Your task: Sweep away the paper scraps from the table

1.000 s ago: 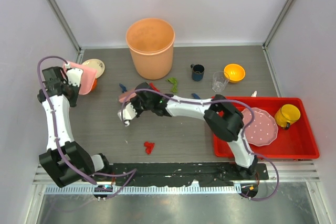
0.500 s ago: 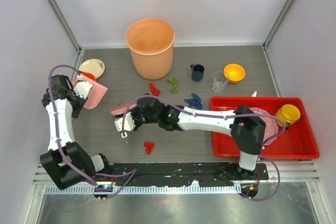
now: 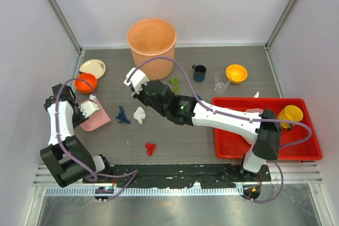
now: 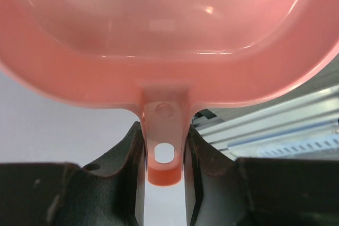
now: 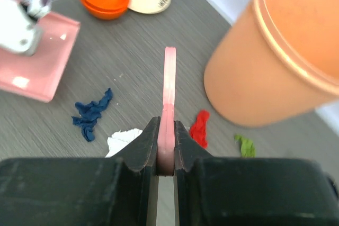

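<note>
**Table** (image 3: 190,141): dark grey wood-grain top. It bears everything listed here except the grippers and what they hold.

**Bucket** (image 3: 151,46): orange, upright, at the far edge. All places below are given relative to it.

**Blue scrap** (image 3: 123,115): crumpled, on the table on the near side of the bucket and a little left.

**White scrap** (image 3: 139,114): just beside the blue scrap, on the side more directly below the bucket.

**Red scrap** (image 5: 200,128): close to the bucket's foot. It shows only in the right wrist view.

**Green scrap** (image 3: 175,84): near the bucket's foot, on its right.

**Second red scrap** (image 3: 150,148): well apart from the bucket, straight towards the arm bases.

**Dustpan** (image 3: 97,120): pink, low at the table, left of the bucket and nearer the bases. Its open edge is turned towards the blue scrap.

**Left gripper** (image 4: 164,133): fingers closed tight on the dustpan's handle tab.

**Pink strip** (image 5: 169,83): thin and flat, seen edge-on, pointing towards the gap between the bucket and the blue scrap.

**Right gripper** (image 5: 166,125): clamped on the pink strip, just off the bucket's near-left side. Its arm reaches across from the right.

**Orange bowl** (image 3: 86,83) and **cream plate** (image 3: 92,68): touching each other, left of the bucket.

**Mug** (image 3: 199,72), **glass** (image 3: 221,82), **second orange bowl** (image 3: 236,72): in a row to the right of the bucket.

**Red tray** (image 3: 296,152): far right of the bucket, holding a **yellow cup** (image 3: 290,116).
</note>
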Robot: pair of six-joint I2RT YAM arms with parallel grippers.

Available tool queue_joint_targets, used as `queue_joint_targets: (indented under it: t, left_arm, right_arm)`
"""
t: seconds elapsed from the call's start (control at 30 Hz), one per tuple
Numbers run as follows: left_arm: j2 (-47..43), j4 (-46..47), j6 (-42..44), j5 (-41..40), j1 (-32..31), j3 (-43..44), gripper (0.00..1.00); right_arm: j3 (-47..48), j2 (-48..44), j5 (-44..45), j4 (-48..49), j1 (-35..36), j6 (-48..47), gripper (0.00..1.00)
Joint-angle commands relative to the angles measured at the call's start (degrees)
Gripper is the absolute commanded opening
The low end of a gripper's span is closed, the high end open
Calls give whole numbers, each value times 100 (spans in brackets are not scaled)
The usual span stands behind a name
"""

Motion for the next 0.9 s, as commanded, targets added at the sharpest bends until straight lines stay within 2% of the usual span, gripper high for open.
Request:
queue_joint_targets:
  t: [0.0, 0.1, 0.43, 0.53, 0.73, 0.87]
  left_arm:
    - [138, -432, 1009, 54, -48, -44, 0]
    - [340, -292, 1001, -182, -267, -149, 0]
    - [1201, 34, 1045, -789, -636, -18, 0]
    - [1491, 104, 992, -816, -803, 87, 0]
    - [1965, 209, 597, -1043, -1365, 141, 0]
    - [2229, 228, 360, -984, -1603, 245, 0]
  right_arm:
    - [406, 295, 1213, -646, -141, 2036, 1]
    - [651, 436, 949, -971, -361, 2599, 1]
    - [1750, 1367, -96, -2385, -660, 3075, 1]
    - [1830, 1587, -579, -2431, -739, 3180, 1]
    - [1979, 2009, -879, -2440, -879, 3435, 1]
    - [1918, 2123, -1643, -1914, -915, 3969, 1]
